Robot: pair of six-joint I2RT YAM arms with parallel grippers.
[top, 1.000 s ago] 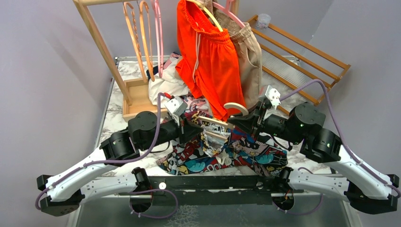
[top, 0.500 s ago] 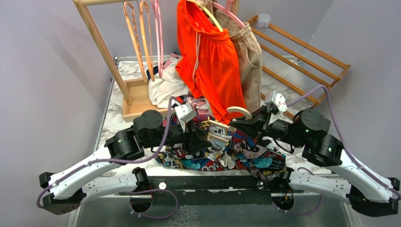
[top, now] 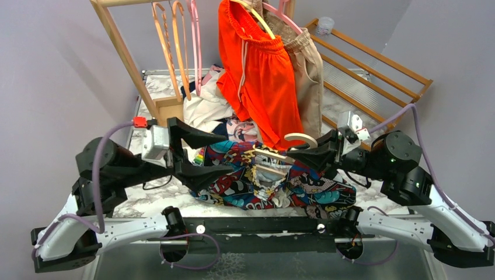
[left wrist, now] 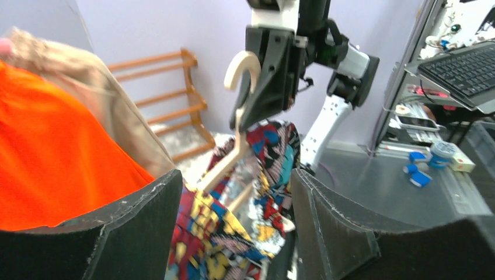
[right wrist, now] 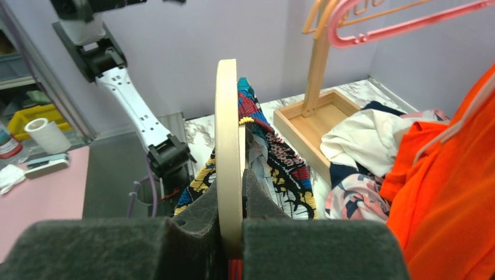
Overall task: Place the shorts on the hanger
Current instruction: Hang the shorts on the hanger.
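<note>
Clearly, the right gripper (right wrist: 230, 233) is clamped tight on the neck of the cream hanger (right wrist: 226, 140), holding it hook uppermost over the middle of the table (top: 146, 201), just near of the hanging orange shorts (top: 262, 76). The comic-print shorts (top: 318, 189) drape from the hanger, their lower part spread on the marble. To their left, the left gripper (top: 227, 154) stands wide apart, gripping nothing, its jaws pointing at the shorts.
</note>
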